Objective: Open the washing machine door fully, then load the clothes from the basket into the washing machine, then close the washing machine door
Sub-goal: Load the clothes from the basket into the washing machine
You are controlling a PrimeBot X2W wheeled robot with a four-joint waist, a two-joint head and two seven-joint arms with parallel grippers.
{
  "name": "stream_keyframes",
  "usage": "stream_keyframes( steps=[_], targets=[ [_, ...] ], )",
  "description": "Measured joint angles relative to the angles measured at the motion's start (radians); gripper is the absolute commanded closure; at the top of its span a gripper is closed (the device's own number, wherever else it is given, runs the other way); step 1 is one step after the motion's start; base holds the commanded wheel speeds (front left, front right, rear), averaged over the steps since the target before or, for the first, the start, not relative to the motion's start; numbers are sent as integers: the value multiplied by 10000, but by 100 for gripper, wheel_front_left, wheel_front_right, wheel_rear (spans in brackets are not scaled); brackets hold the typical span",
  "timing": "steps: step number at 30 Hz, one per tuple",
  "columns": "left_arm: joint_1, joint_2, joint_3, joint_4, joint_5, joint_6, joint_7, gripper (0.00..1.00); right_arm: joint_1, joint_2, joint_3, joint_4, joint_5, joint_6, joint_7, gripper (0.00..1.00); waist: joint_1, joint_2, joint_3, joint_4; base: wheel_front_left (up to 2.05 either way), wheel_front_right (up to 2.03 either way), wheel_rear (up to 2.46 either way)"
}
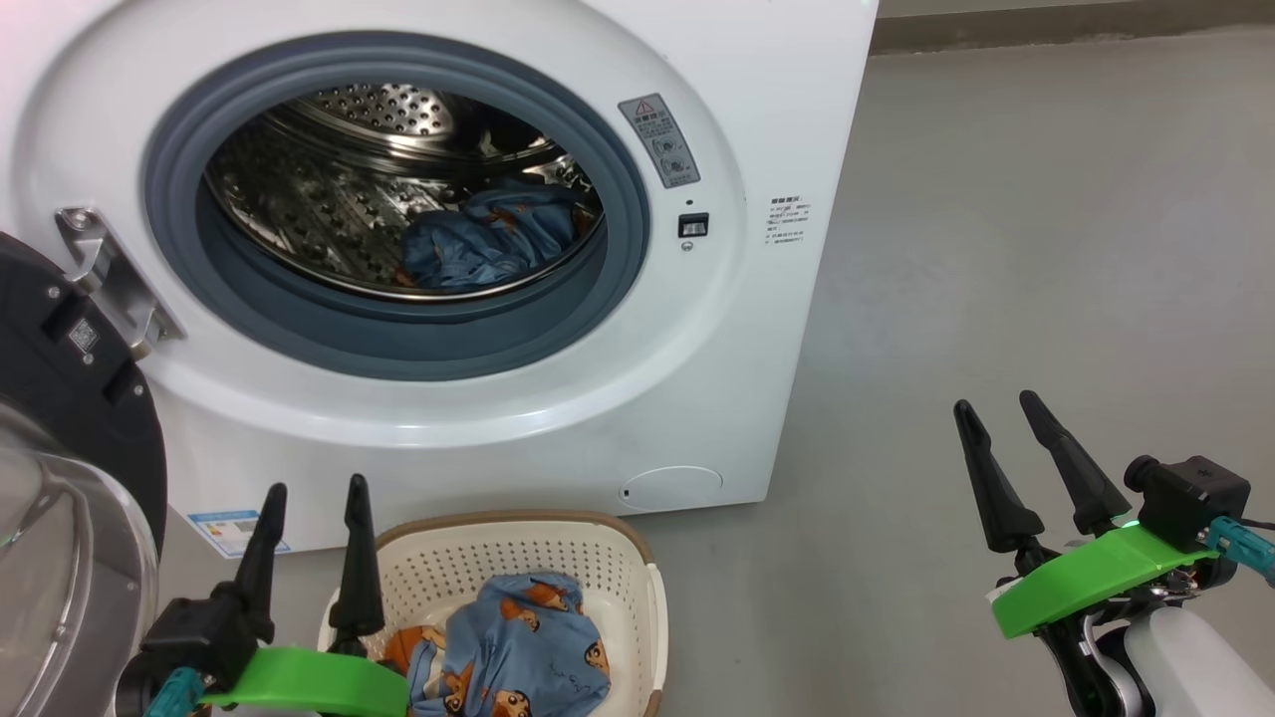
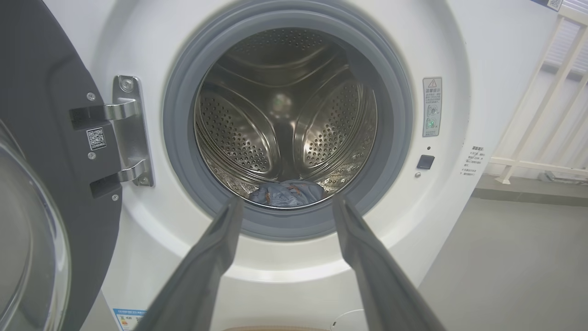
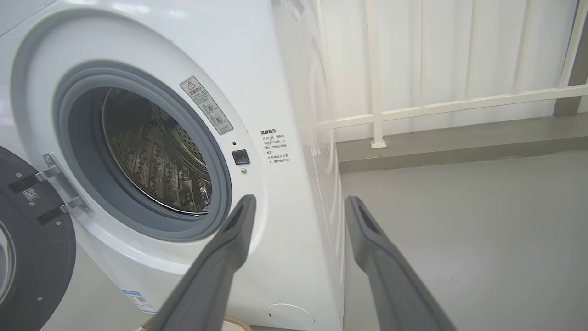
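Loading under way: door [image 1: 70, 398] open, some clothes [image 1: 488, 244] inside the washing machine [image 1: 787, 119], apparently one bundle [image 1: 518, 647] in the basket [image 1: 637, 573]. Left hand [image 1: 317, 485] and right hand [image 1: 995, 401] spread, empty; next, reach into the basket.

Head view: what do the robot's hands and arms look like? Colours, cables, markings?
Left hand and right hand match: each has two long, tapering matte black fingers on a bright green plate. A teal cable connector sits at each wrist. The right wrist carries a black boxy camera module, and its forearm is glossy white. No markings are legible.
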State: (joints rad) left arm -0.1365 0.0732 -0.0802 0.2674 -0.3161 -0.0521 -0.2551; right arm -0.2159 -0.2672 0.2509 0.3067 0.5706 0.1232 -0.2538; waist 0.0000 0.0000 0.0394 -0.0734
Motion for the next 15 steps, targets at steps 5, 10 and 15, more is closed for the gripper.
stream_keyframes(
  steps=[5, 10, 15],
  targets=[
    [-1, 0, -88, 63, -44, 2, 0, 0, -1, -33, 21, 0, 2, 0, 0, 0, 0, 0, 109, -36, 0, 0, 0],
    [-10, 0, -188, 228, -88, 2, 71, 0, -6, -88, 42, 4, 4, 0, 0, 0, 0, 0, 276, -78, 0, 0, 0],
    [-89, 6, -276, 545, -90, 2, 192, 0, -42, -94, 77, 2, 17, 0, 0, 0, 0, 0, 530, -144, 0, 0, 0]
  ],
)
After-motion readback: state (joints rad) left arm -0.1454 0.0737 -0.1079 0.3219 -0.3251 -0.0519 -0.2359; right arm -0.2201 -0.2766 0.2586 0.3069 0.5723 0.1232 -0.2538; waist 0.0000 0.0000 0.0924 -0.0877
